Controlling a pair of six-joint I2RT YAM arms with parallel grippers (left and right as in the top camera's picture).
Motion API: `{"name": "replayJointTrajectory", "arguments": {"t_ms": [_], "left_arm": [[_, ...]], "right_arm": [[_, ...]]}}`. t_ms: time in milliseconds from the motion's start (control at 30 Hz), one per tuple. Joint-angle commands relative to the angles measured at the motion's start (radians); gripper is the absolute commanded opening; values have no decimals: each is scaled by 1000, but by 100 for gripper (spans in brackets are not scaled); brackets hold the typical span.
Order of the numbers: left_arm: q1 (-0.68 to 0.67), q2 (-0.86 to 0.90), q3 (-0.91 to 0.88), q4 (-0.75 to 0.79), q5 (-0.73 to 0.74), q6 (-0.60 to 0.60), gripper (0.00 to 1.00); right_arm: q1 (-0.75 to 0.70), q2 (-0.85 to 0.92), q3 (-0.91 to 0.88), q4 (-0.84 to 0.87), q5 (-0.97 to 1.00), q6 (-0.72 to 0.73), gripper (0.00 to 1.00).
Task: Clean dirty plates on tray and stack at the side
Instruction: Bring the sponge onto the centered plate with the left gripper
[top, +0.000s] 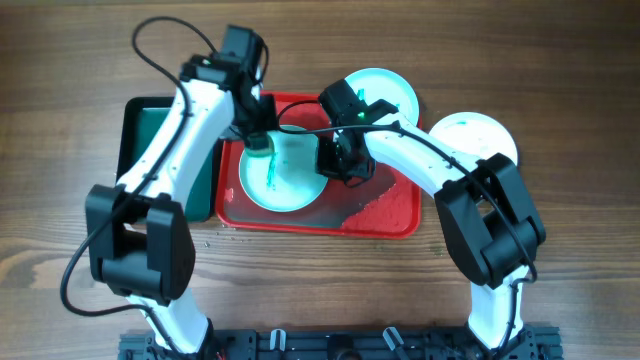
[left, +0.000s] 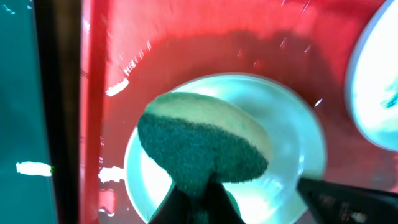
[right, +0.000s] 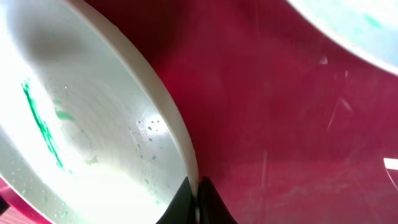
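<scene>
A pale turquoise plate (top: 285, 180) with a teal-green smear lies on the left half of the red tray (top: 385, 215). My left gripper (top: 258, 135) is shut on a sponge (left: 202, 146), green side out, held over this plate's far edge (left: 292, 134). My right gripper (top: 335, 165) is shut on the plate's right rim (right: 177, 134); the smear shows in the right wrist view (right: 40, 121). A second turquoise plate (top: 385, 90) sits at the tray's far edge. A white plate (top: 470, 138) lies on the table to the right of the tray.
A smaller dark green tray (top: 140, 135) lies left of the red tray, partly under my left arm. Wet patches show on the red tray's right half (top: 370, 210). Wooden table (top: 580, 200) surrounds everything.
</scene>
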Motion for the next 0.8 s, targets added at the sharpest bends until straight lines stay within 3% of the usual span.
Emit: {"name": "replayJointTrajectory", "arguments": {"t_ms": [0,67,233,333,400,500,567,667,767], "left_arm": [[3,6,-153,113,-30,-1,4],[5,6,-219,171,-30,11,4],[5,6,-348,321,-27,229,4],[5,6,-413,417,5,259,4],[5,6,-424,424,114,266,4],[-6,6,-424,418,467,435,4],[-22,6,-424,395,558,492,4],[-30,6,-424,380,523,491,4],[-19,6,-424,406,222,296,4]], "right_arm": [[-6,20,21,-2,-5,-54,4],[-20,20,21,-3,-41,-82,4],[-31,22,21,5,-77,-130,5],[-31,22,21,7,-77,-130,4],[-31,22,21,8,-77,-134,4],[-31,22,21,9,-77,-137,4],[-31,22,21,8,-77,-146,4],[-31,22,21,8,-78,-147,4],[-31,22,21,8,-77,-147,4]]}}
